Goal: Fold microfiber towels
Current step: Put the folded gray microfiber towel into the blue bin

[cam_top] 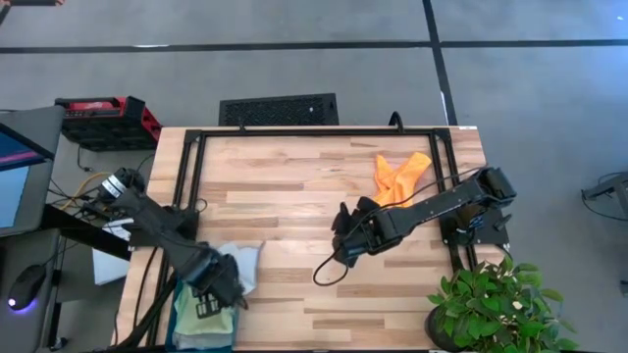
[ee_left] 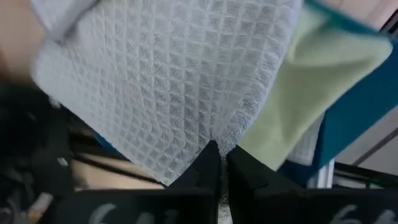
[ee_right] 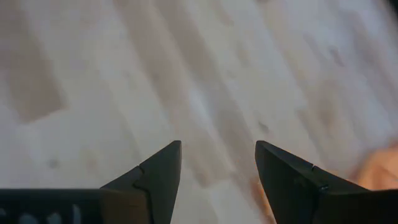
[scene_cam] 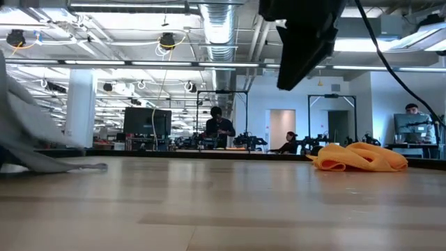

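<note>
At the table's (cam_top: 294, 304) near-left corner, note the left gripper (ee_left: 219, 167): its jaws are clamped together on the edge of a pale grey-blue towel (ee_left: 168, 81), which hangs over the teal bin (ee_left: 367, 93) holding the light green towel (ee_left: 311, 93). At mid-table, find the right gripper (ee_right: 217, 163) poised above bare wood, its jaws spread apart and holding nothing. Toward the far right, the orange towel (cam_top: 400, 176) lies crumpled on the tabletop.
</note>
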`<state>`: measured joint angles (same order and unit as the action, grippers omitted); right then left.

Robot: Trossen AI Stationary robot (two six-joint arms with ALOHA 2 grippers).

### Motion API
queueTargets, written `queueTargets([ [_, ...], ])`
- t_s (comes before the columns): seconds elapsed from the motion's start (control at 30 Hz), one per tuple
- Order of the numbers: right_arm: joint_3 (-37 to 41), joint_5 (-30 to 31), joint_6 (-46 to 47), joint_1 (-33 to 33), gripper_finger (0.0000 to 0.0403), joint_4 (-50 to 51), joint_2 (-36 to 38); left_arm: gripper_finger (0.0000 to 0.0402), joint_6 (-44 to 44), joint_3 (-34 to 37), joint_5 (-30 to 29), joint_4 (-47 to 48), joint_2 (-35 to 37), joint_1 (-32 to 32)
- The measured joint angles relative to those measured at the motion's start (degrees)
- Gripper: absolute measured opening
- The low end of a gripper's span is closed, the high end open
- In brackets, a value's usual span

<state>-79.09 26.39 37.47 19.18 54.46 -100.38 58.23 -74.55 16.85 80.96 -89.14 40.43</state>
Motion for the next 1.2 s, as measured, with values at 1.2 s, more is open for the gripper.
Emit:
queueTargets([
  [1.2, 0.00, -22.64, -21.44, 0.05, 0.0230, -25.36, 0.00, 0.0016, 14.22, 0.82, -0.01, -16.01, -10.73, 19.94],
])
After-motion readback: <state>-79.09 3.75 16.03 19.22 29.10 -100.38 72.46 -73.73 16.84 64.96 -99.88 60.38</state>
